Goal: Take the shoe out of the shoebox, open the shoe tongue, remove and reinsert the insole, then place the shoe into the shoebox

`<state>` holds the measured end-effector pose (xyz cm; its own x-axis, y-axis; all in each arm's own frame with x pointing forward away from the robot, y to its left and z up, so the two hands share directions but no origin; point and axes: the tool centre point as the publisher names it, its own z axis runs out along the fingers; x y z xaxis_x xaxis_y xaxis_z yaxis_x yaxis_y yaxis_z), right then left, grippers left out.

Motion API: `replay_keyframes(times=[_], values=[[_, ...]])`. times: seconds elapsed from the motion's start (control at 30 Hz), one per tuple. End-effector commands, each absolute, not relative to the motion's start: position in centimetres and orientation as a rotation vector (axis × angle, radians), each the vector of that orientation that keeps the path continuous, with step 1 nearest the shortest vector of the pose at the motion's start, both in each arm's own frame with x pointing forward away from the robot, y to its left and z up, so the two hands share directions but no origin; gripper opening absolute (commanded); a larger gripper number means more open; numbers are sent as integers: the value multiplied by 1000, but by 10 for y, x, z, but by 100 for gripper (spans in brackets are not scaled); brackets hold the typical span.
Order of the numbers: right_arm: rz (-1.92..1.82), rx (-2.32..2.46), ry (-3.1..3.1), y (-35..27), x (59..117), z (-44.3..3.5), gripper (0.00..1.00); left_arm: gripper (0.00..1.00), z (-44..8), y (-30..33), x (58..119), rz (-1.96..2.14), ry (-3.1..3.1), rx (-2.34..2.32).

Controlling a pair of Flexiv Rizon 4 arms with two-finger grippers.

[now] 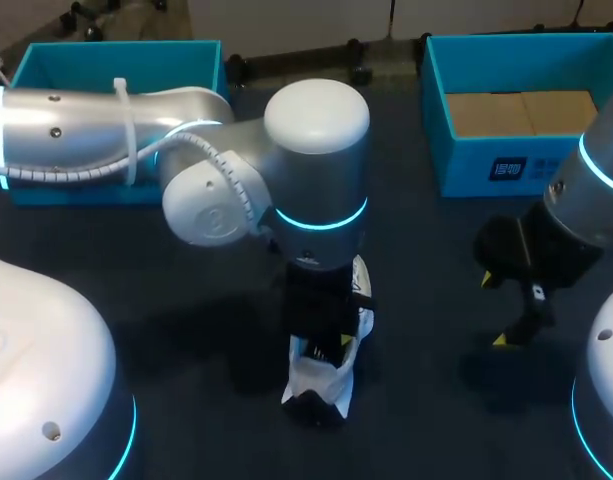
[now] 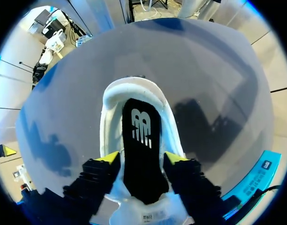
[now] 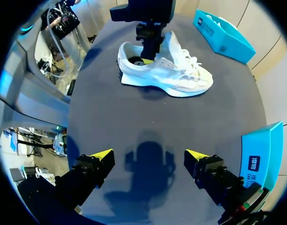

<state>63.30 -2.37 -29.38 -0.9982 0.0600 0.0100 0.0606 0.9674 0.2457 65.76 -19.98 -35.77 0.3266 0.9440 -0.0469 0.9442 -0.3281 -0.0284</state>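
Note:
A white shoe (image 1: 321, 385) lies on the dark table near the front middle, out of the box, and shows side-on in the right wrist view (image 3: 180, 75). Its black insole (image 2: 142, 150) lies inside it. My left gripper (image 2: 142, 158) points down into the shoe's opening (image 1: 321, 335). Its yellow-tipped fingers (image 2: 108, 158) stand either side of the insole with a strip of white lining between, so it is open. My right gripper (image 3: 150, 154) hangs open over bare table at the right (image 1: 494, 310), well clear of the shoe and holding nothing.
A blue box (image 1: 526, 165) with brown cardboard inside stands at the back right, close to my right arm. A second blue box (image 1: 46, 60) sits at the back left, partly behind my left arm. The dark table (image 1: 426, 420) lies between the shoe and my right gripper.

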Motion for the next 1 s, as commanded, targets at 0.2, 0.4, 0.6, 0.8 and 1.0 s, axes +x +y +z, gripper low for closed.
replay_keyframes(times=[0.2,0.4,0.6,0.8,1.0], values=[[-389,-96,-3116,-24,632,-294,100,100,-361,-203,666,-124,1822,2547],[-389,-96,-3116,-24,632,-294,100,100,-356,-203,672,-184,1797,2551],[-389,-96,-3116,-24,632,-294,100,100,-353,-200,663,-240,1747,2575],[-389,-96,-3116,-24,632,-294,100,100,-349,-194,653,-243,1739,2552],[-389,-96,-3116,-24,632,-294,100,100,-341,-195,648,-179,1775,2524]])
